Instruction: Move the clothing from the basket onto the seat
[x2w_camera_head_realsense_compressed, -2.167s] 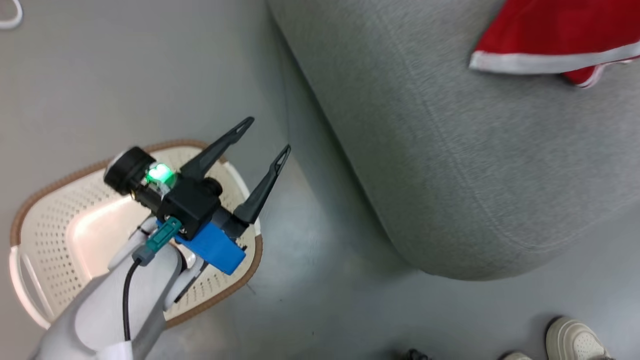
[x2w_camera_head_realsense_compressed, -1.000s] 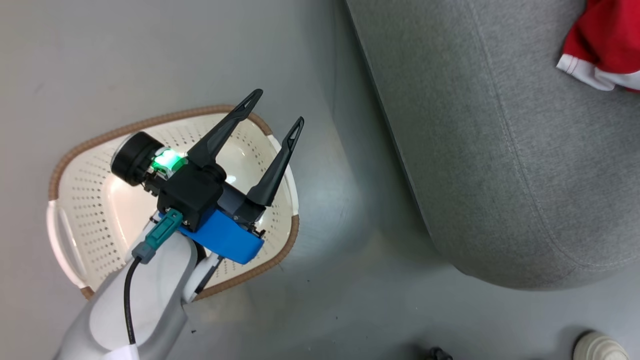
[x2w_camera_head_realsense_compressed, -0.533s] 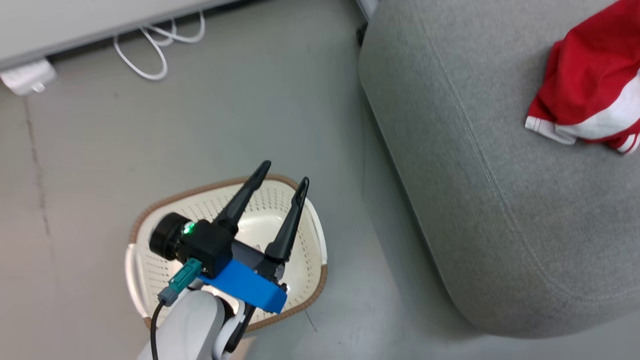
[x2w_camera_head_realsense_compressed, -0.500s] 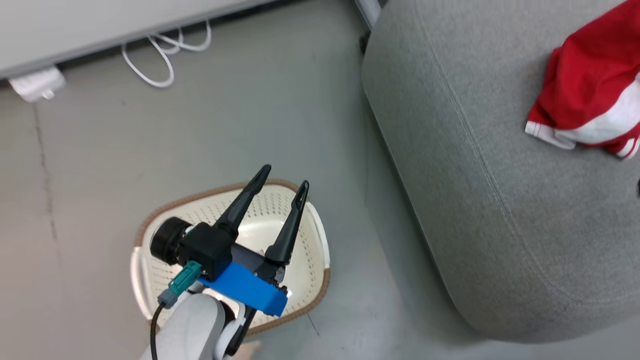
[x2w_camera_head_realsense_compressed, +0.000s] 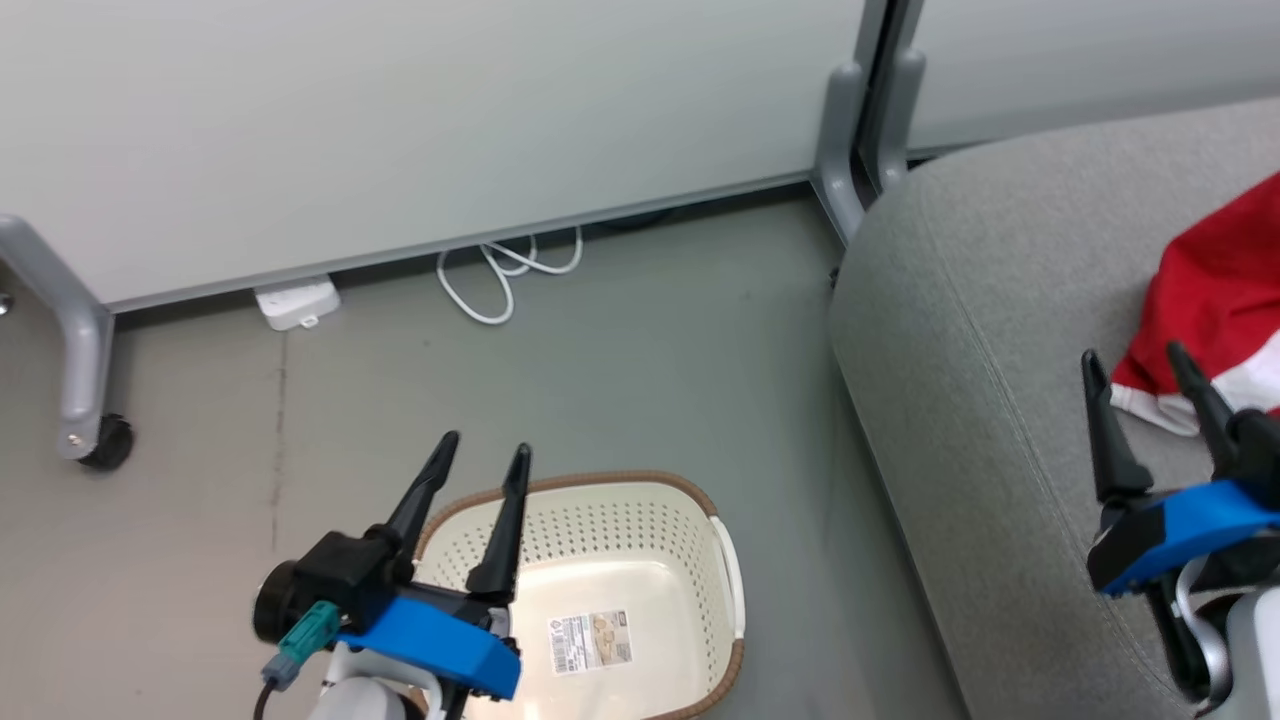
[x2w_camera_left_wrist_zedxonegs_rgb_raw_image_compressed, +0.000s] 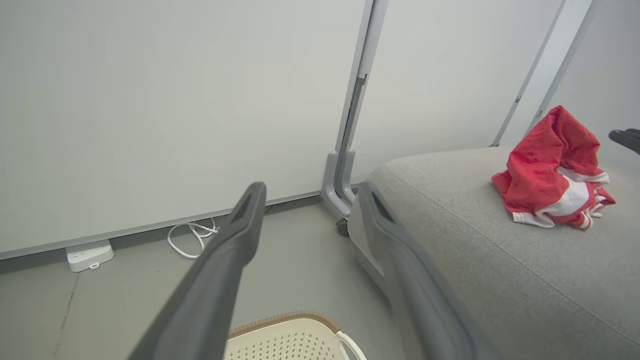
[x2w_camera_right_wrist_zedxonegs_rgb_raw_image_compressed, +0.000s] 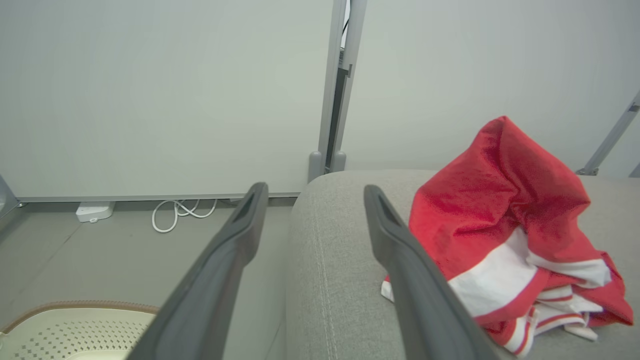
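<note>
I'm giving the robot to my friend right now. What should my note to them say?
Grippers: the left gripper is open and empty, above the basket on the floor. The right gripper is open and empty, over the seat beside the clothing.
Things: the clothing lies in a red heap on the seat, gripped by neither.
Done: the visible part of the basket holds no fabric, just a paper label.
Left: putting the red clothing in the basket. Check the basket corner hidden behind the left gripper.
</note>
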